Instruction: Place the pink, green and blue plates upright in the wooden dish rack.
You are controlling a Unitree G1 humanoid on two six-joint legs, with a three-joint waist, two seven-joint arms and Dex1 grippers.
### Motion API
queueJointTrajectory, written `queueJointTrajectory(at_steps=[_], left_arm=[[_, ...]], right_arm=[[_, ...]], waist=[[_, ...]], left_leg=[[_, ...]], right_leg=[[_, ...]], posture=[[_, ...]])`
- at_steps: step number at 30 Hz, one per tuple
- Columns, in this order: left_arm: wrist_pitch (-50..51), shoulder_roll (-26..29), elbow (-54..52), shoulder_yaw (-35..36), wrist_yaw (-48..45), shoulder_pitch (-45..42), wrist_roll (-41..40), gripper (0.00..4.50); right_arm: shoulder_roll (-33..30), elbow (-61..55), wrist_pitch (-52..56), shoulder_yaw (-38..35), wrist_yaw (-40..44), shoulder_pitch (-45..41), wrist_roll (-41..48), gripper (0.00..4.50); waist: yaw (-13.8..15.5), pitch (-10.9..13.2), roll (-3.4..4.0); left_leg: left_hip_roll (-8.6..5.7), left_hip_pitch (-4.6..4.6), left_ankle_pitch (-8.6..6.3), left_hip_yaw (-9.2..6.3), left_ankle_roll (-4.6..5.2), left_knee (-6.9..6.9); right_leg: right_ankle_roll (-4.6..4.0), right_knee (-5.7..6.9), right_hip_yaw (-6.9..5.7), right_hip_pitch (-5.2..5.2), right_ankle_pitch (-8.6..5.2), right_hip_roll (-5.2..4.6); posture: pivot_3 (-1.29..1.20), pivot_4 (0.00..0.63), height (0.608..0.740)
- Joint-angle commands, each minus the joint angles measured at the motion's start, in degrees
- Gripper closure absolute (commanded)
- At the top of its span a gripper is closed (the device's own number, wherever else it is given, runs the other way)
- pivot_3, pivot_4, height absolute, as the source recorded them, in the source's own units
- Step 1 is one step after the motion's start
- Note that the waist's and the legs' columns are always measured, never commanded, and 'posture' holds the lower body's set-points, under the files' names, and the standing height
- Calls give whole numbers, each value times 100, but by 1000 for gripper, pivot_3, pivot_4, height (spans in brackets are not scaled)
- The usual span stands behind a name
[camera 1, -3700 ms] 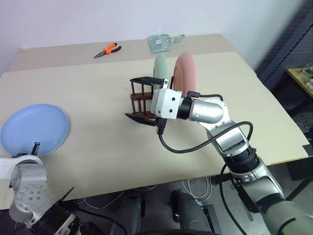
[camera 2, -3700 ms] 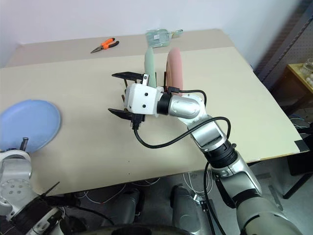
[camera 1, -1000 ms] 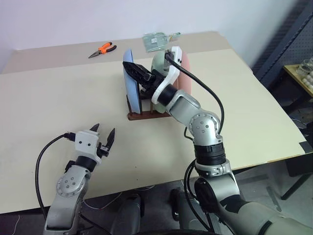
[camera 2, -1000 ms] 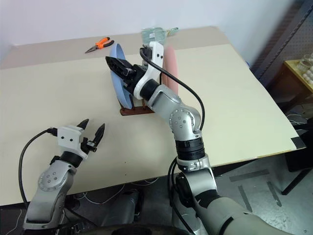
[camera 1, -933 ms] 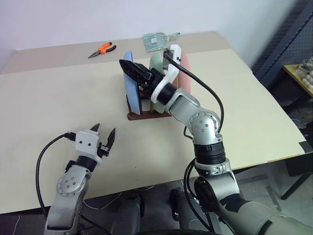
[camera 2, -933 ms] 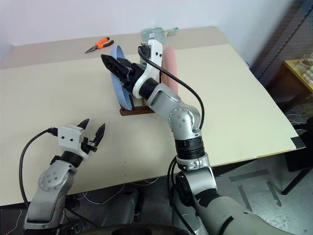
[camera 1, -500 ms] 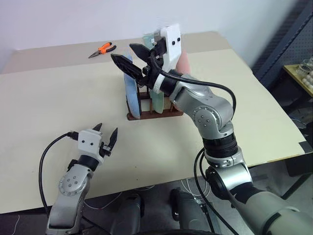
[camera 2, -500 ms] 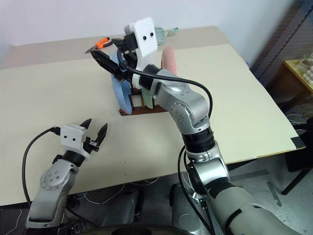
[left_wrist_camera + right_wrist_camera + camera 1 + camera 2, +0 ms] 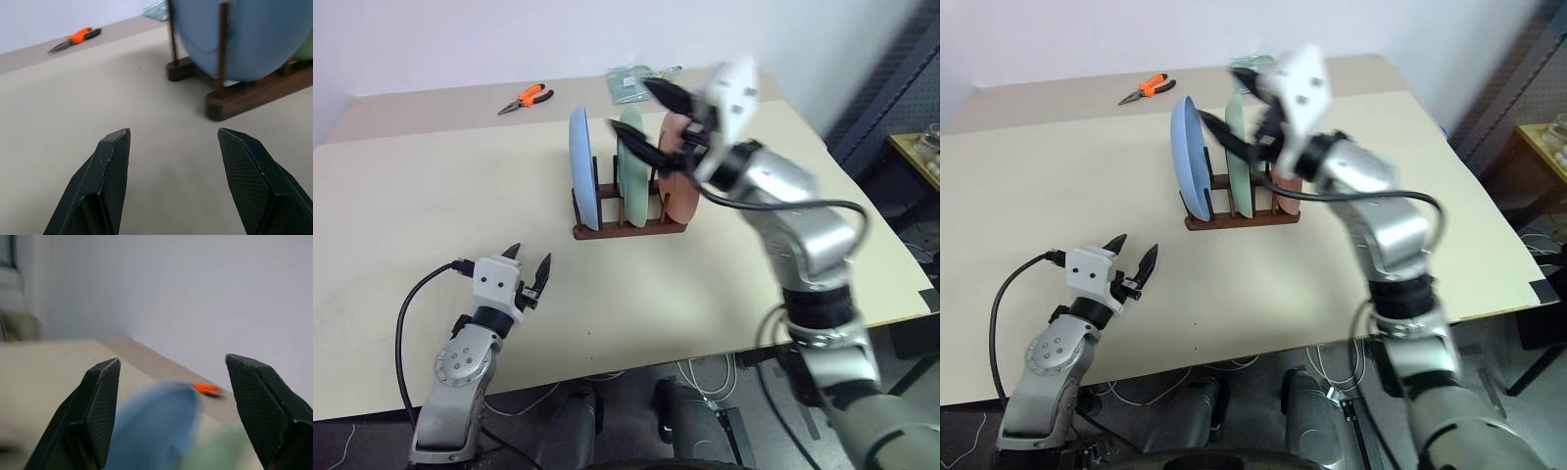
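Blue plate [image 9: 578, 167], green plate [image 9: 628, 168] and pink plate [image 9: 677, 186] stand upright in the wooden dish rack [image 9: 628, 229]; both jaws part open and empty, the right gripper [image 9: 651, 121] seemingly just above the plates.

Three plates: one blue [image 9: 579, 164], one green [image 9: 630, 166], one pink [image 9: 677, 186]. One rack [image 9: 628, 229]. One pair of pliers [image 9: 527, 98]. One clear packet [image 9: 634, 81]. One table [image 9: 431, 196].

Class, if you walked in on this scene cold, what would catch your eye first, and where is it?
Three plates stand on edge in the wooden dish rack mid-table: the blue plate on the left, the green plate in the middle, the pink plate on the right. The right gripper hangs open above them; orange-handled pliers lie at the far edge.
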Motion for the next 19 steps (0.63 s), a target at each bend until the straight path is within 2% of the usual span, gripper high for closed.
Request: queueJointTrajectory(at_steps=[1,4,8,12,19], left_arm=[[-194,120,196,384,111,21,107,1575],[-272,260,671,633,48,47,78,1575],[-309,395,793,622,-175,123,21,1575],[-299,398,788,635,-277,197,-5,1575],[-277,273,641,512,-269,292,62,1575]], right_arm=[[-733,87,-139,-887,376,575,43,1017],[-1332,238,-220,-1062,882,1838,-114,1017],[-1308,458,-594,-764,1042,2554,-407,1017],[-1007,960,-1025,-565,1018,2527,-589,1017],[-855,1664,-1582,-335,1073,2194,-885,1017]], waist=[[-6,3,5],[-38,0,9],[-76,5,18],[-52,6,20],[-24,6,20]], left_leg=[[-3,0,-1,3,1,-1],[9,9,-6,14,10,-5],[33,20,-9,32,16,-2],[50,26,-10,55,15,12],[50,22,-11,59,15,14]], right_leg=[[0,0,1,-1,0,-4],[2,1,5,3,-2,3],[2,2,18,7,-3,24],[0,2,27,7,-2,32],[-7,-2,28,7,3,30]], posture=[[0,150,739],[0,150,739],[0,150,739],[0,150,739],[0,150,739]])
